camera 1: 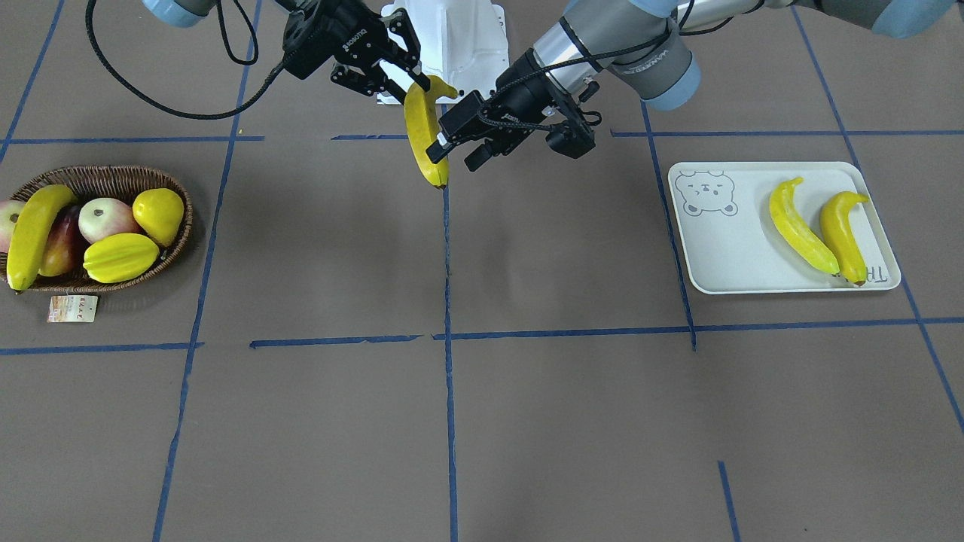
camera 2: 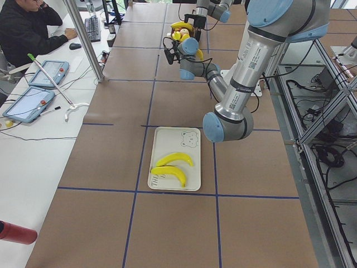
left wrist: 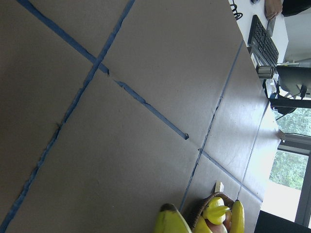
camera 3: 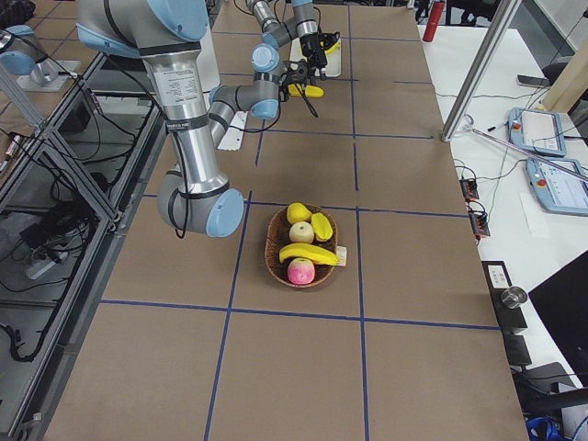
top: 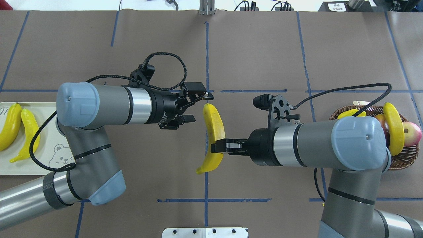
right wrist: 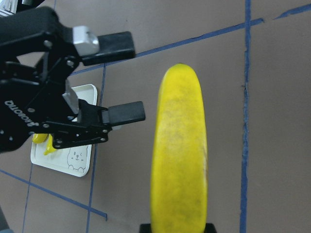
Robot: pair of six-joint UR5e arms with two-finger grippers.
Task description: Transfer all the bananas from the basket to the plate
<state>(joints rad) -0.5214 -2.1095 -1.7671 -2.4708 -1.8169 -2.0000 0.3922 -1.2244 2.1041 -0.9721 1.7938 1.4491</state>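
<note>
My right gripper (top: 214,147) is shut on the lower part of a yellow banana (top: 214,129) and holds it in the air over the table's middle. My left gripper (top: 202,106) is open, level with the banana's upper end, and its fingers do not touch it. The right wrist view shows the banana (right wrist: 180,155) with the open left gripper (right wrist: 136,76) beside it. One banana (camera 1: 34,233) lies across the fruit in the wicker basket (camera 1: 113,175). Two bananas (camera 1: 802,226) (camera 1: 843,233) lie on the white bear plate (camera 1: 715,256).
The basket also holds a yellow starfruit (camera 1: 120,256), a yellow pear-shaped fruit (camera 1: 160,214) and reddish apples (camera 1: 105,218). A paper tag (camera 1: 73,308) lies in front of it. Blue tape lines cross the brown table. A white mount (camera 1: 452,38) stands at the robot's base.
</note>
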